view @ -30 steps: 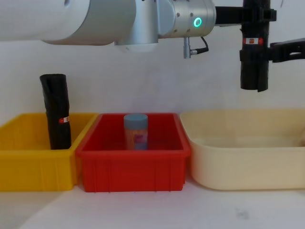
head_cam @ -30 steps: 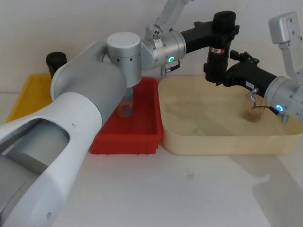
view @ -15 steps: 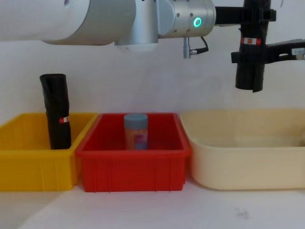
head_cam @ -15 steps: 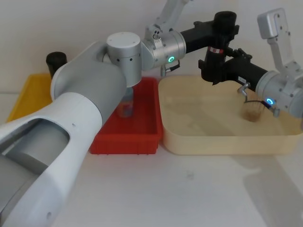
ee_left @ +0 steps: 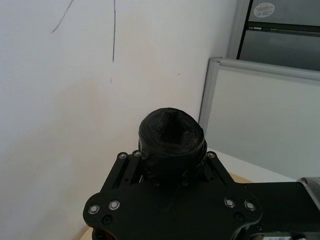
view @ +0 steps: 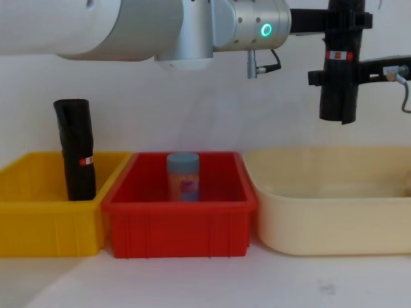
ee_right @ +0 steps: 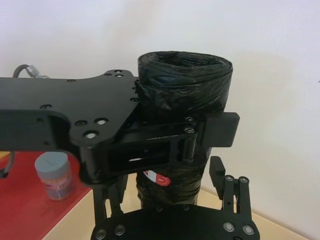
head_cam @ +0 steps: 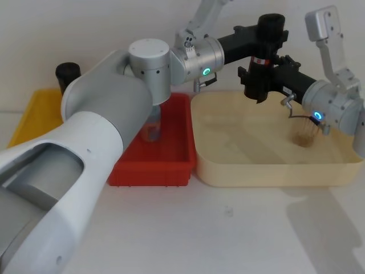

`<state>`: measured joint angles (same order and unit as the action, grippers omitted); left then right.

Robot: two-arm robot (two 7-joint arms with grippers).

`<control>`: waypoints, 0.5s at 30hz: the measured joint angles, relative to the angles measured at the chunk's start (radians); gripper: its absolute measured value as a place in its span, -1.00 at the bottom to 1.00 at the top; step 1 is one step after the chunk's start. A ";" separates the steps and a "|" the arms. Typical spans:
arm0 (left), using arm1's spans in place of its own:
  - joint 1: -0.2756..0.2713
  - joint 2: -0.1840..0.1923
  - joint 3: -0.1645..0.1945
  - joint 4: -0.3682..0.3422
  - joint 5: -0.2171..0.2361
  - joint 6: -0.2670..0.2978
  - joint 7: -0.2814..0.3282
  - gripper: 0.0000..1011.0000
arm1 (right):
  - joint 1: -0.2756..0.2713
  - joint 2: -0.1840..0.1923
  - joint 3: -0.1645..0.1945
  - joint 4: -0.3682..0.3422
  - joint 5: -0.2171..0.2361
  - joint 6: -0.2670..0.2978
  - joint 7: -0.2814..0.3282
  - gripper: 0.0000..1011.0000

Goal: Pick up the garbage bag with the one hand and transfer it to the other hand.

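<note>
1. Since a second ago the right claw [head_cam: 272, 69], on the blue-lit arm, has moved further in from the right around the lower half of the bag [head_cam: 263, 57]. Before, its fingers were already around the roll with its wrist further out; they still sit on either side of the roll, just under the red-and-white label [view: 338, 55].

2. The left claw [head_cam: 268, 35], on the green-lit arm, has not shifted. It is clamped on the top part of the bag, above the label, holding it in the air over the back edge of the cream tray [head_cam: 268, 165].

3. In the right wrist view the right claw's fingers [ee_right: 233, 187] stand on both sides of the roll [ee_right: 184, 85], but I can't tell whether they have pinched it or just bracket it.

4. I'd say the handover is at its middle point: both claws are on the bag, one above the other. What remains, as I judge it, is a firm grip from the right claw and then release by the left.

5. The bag hangs upright, long axis vertical, perhaps a touch tilted in the head view. Its open rolled end [ee_left: 171, 131] points up and the other end points down at the tray, well clear of it.

6. Off to the left, a twin black roll [view: 76, 149] stands in the yellow bin [view: 38, 218], and a grey-blue canister [view: 183, 176] stands in the red bin [view: 180, 224].
</note>
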<state>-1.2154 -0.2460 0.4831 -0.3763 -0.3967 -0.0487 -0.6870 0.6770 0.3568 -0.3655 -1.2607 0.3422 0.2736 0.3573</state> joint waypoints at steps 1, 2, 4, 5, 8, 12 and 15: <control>0.000 0.000 0.000 0.000 0.000 0.000 0.000 -0.30 | 0.001 -0.001 0.000 0.002 0.000 0.000 0.000 0.99; 0.000 0.000 0.000 0.000 0.000 0.000 0.000 -0.30 | 0.003 -0.003 0.001 0.005 -0.001 0.000 -0.001 0.99; 0.000 0.000 0.000 0.000 0.000 0.000 0.000 -0.30 | 0.007 -0.007 0.003 0.013 -0.002 0.000 -0.002 0.94; 0.000 0.000 0.000 0.000 0.000 0.000 0.000 -0.30 | 0.008 -0.008 0.003 0.015 -0.002 0.000 -0.002 0.92; 0.000 0.000 0.000 0.000 0.000 0.000 0.000 -0.30 | 0.012 -0.012 0.004 0.022 -0.003 -0.001 -0.004 0.80; 0.000 0.000 0.000 0.000 0.000 0.000 0.000 -0.30 | 0.017 -0.017 0.005 0.032 -0.004 -0.001 -0.005 0.57; 0.000 0.000 0.000 0.000 0.000 0.000 0.000 -0.30 | 0.019 -0.019 0.006 0.035 -0.004 -0.001 -0.006 0.42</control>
<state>-1.2154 -0.2459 0.4831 -0.3763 -0.3968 -0.0487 -0.6869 0.6957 0.3381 -0.3598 -1.2254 0.3381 0.2723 0.3514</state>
